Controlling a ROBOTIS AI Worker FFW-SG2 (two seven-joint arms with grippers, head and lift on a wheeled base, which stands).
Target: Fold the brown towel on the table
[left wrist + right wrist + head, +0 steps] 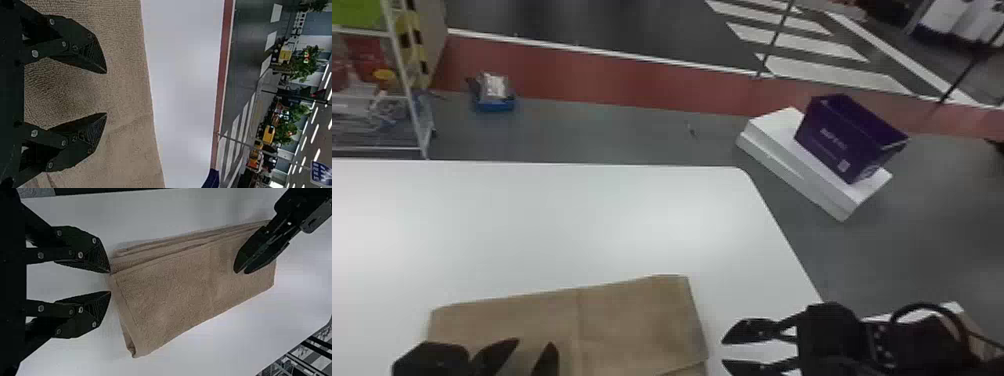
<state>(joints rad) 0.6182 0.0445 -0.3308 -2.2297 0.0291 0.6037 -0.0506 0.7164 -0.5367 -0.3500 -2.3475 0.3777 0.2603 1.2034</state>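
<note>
Brown towel (632, 320) seems part-folded, left tool (106, 93) and right tool (110, 282) with fingers apart, an edge grip likely next.

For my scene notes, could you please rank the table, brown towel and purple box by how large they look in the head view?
1. White table
2. Brown towel, partly behind the left hand
3. Purple box
</note>
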